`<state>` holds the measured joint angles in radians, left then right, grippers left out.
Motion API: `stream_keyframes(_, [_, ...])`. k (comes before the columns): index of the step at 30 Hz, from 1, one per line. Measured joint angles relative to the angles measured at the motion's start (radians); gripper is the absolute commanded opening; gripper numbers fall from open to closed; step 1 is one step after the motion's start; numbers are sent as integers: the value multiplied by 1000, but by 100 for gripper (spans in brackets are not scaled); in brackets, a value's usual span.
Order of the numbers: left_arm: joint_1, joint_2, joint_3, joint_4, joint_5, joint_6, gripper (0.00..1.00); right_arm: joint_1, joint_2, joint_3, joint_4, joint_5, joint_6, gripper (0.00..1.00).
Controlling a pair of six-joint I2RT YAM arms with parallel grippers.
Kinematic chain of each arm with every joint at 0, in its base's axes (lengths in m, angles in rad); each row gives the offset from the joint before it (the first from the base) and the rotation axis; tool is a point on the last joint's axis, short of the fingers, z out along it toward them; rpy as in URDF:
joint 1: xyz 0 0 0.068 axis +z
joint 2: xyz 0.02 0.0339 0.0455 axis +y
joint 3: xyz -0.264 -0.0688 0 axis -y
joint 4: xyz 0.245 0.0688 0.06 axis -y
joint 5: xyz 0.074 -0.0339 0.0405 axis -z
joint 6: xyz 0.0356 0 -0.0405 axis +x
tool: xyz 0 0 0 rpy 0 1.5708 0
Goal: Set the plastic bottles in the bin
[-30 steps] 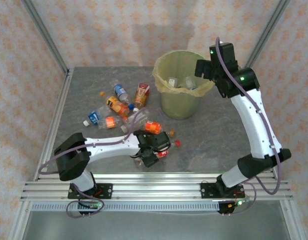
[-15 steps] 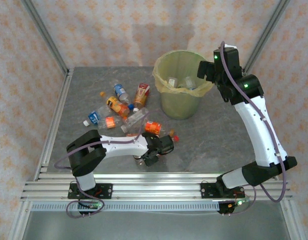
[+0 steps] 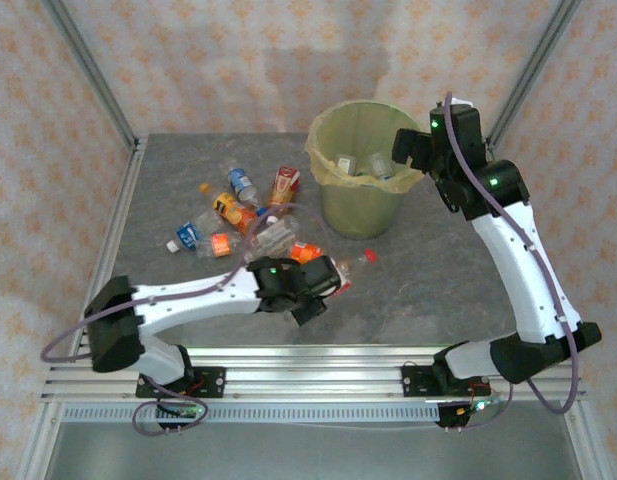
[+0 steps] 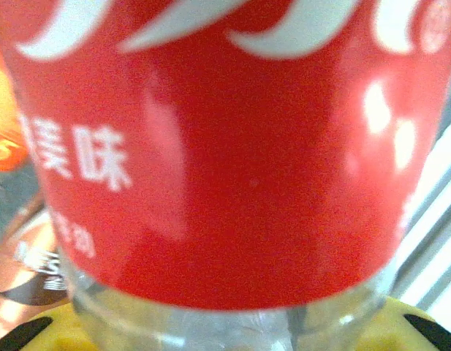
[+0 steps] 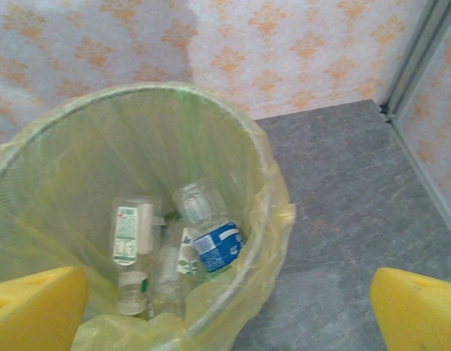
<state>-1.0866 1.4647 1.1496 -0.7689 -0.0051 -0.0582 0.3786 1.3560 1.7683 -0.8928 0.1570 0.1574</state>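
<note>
Some seven plastic bottles [image 3: 228, 208] lie clustered left. The left gripper [image 3: 323, 285] clenches one red-labelled bottle [image 4: 225, 168] near the front edge. The bin [image 3: 360, 205] holds three. The right gripper [image 5: 229, 307] gapes over its rim; bare table [image 3: 428, 280] lies rightward.

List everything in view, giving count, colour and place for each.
bin: one, pale yellow-green with a yellowish bag liner, at the back of the table, right of centre.
bottles in the bin: at least three, clear, one blue-labelled and one with a green and white label, at the bottom.
loose bottles: about seven, clear with orange, blue or red labels, clustered on the table left of the bin.
red-label bottle: one, clear with a red cap, in the left gripper.
table: one, grey.
walls: pale with an orange pattern, around the table.
left gripper: one, black, shut on the red-label bottle, near the table's front.
right gripper: one, yellow fingers, open, over the bin's rim.
</note>
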Motion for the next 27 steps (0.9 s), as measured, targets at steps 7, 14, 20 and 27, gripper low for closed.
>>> stream_keyframes(7, [3,-148,89,26,-19,-1,32,0,-92,-97,82,-207,39,99])
stream_keyframes(14, [89,-187,161,107,-27,-23,32,0,-188,-201,230,-483,92,99])
stream_keyframes(20, [126,-186,196,191,-8,-27,32,13,-208,-245,341,-639,127,99])
stream_keyframes(27, [134,-163,219,238,10,-27,32,74,-177,-246,430,-700,129,93])
